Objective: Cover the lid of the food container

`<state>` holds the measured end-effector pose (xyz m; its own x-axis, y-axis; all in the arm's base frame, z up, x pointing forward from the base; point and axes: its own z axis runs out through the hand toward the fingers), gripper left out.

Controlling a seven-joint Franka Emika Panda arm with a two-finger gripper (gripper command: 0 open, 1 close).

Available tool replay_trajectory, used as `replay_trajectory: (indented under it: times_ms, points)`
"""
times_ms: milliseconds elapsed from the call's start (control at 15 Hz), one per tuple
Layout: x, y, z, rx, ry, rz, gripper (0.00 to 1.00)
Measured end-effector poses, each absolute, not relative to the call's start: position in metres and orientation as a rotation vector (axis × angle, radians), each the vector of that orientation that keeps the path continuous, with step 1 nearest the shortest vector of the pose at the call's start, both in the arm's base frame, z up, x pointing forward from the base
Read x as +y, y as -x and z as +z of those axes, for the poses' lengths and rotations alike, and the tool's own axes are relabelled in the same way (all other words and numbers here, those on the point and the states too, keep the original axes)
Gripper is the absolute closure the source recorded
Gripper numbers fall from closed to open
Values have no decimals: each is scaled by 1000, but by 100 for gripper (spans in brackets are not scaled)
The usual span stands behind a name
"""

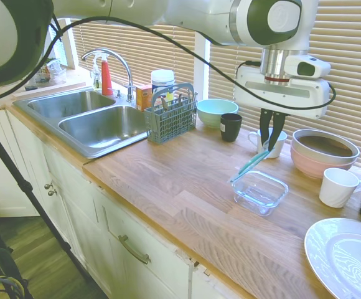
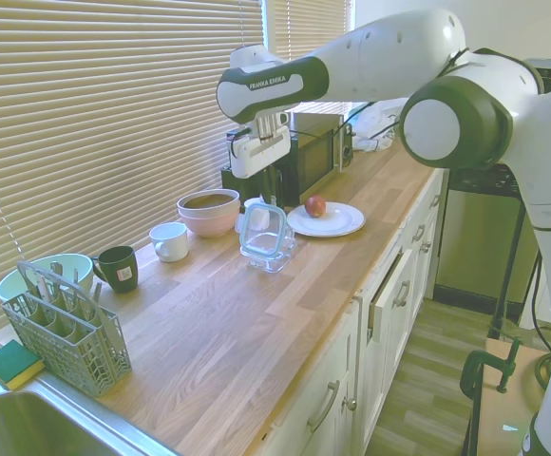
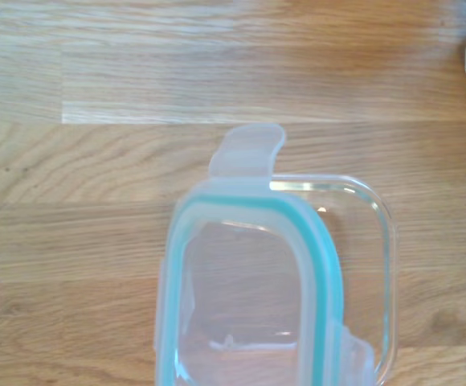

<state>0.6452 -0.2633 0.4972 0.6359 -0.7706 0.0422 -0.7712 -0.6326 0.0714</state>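
Teal-rimmed lid [image 1: 251,163], one glass container [image 1: 259,192]

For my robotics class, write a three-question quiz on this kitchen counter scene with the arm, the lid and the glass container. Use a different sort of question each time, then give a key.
1. True or false: the lid lies flat and snapped onto the food container.
2. What does the gripper hold? A) the dark mug B) the lid C) the cutlery basket
3. Fill in: on the white plate lies a red ____.

Key
1. False: the lid is tilted, its low edge over the container, its high end in the gripper.
2. B
3. Apple, or similar round fruit.
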Motion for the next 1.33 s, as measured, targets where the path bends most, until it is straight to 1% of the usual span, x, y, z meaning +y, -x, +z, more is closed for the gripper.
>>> replay_trajectory:
  times_ms: [800, 1333]
  points:
    - [-320, -638, 457, -1402, -2764, -63, 100]
    - [-348, -649, 421, -1448, -2748, -101, 100]
